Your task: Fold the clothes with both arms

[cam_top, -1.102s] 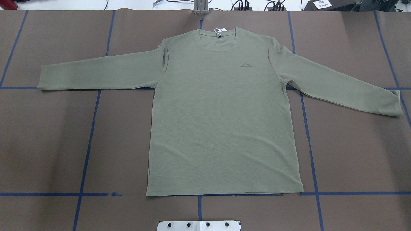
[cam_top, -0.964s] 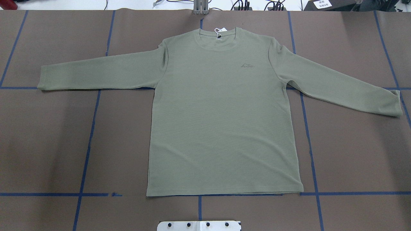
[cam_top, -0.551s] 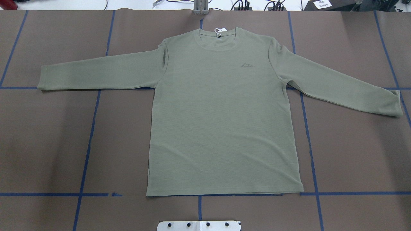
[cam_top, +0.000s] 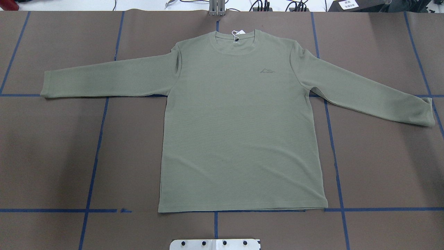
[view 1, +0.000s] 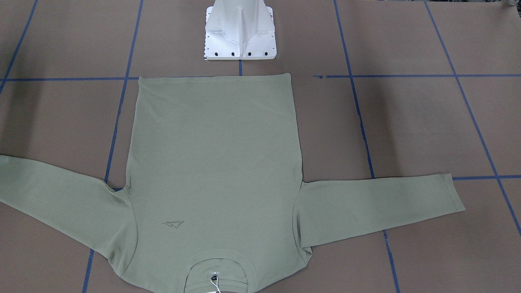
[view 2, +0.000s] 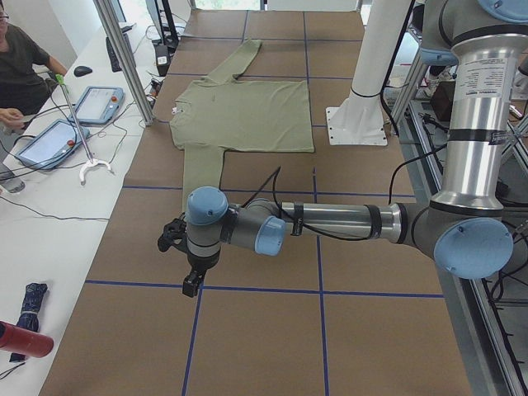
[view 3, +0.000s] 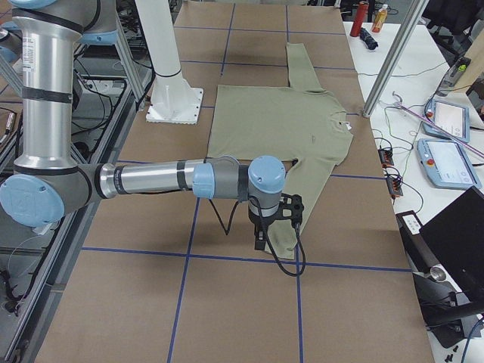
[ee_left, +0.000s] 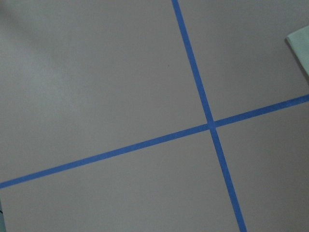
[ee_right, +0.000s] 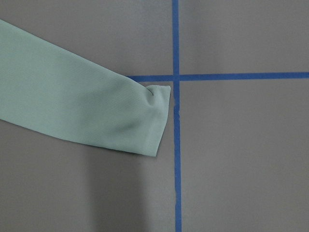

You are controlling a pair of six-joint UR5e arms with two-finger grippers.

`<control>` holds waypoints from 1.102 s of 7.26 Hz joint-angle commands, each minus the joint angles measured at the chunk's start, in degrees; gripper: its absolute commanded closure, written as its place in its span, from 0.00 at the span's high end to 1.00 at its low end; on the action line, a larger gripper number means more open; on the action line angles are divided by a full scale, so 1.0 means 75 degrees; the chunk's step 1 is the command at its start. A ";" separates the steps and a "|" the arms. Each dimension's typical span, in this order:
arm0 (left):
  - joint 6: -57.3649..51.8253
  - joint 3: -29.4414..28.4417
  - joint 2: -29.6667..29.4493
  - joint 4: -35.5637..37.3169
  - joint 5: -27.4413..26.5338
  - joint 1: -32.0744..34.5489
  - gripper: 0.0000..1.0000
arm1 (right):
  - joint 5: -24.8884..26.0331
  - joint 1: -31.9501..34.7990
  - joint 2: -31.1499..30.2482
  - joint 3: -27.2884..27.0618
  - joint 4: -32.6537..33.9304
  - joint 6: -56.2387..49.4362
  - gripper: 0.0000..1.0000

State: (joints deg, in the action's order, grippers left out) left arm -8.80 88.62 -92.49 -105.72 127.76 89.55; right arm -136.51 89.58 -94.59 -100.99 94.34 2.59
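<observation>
The sage-green long-sleeved shirt (cam_top: 239, 132) lies flat, front up, with both sleeves spread out; its collar and white tag (cam_top: 236, 33) are at the far side. It also shows in the front-facing view (view 1: 211, 162). My left gripper (view 2: 191, 285) hangs over bare table just past the left sleeve's cuff (ee_left: 301, 46). My right gripper (view 3: 261, 243) hangs above the right sleeve's cuff (ee_right: 145, 116). Both grippers show only in the side views, so I cannot tell whether they are open or shut. Neither touches the shirt.
The brown table cover carries a grid of blue tape (cam_top: 93, 163). The white pedestal base (view 1: 240, 44) stands at the shirt's hem side. An operator (view 2: 21, 66), tablets (view 2: 95, 103) and a metal post (view 2: 124, 58) are along the far table edge.
</observation>
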 commanded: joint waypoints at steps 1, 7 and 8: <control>0.0536 0.0112 -0.0194 -0.0318 0.0074 -0.0069 1.00 | -0.0326 -0.0318 0.0469 0.1771 -0.2776 0.0077 1.00; 0.2076 -0.0062 -0.0277 -0.0776 0.0883 -0.0468 1.00 | 0.0635 -0.2158 0.0846 0.3116 -0.5032 0.2327 1.00; 0.2076 -0.0062 -0.0266 -0.0776 0.0883 -0.0468 1.00 | 0.0624 -0.2159 0.0928 0.3385 -0.5032 0.2292 1.00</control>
State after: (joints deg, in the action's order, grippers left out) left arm 6.66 88.21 -94.55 -111.46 134.35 86.08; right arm -132.24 73.85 -88.17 -77.84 56.69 19.86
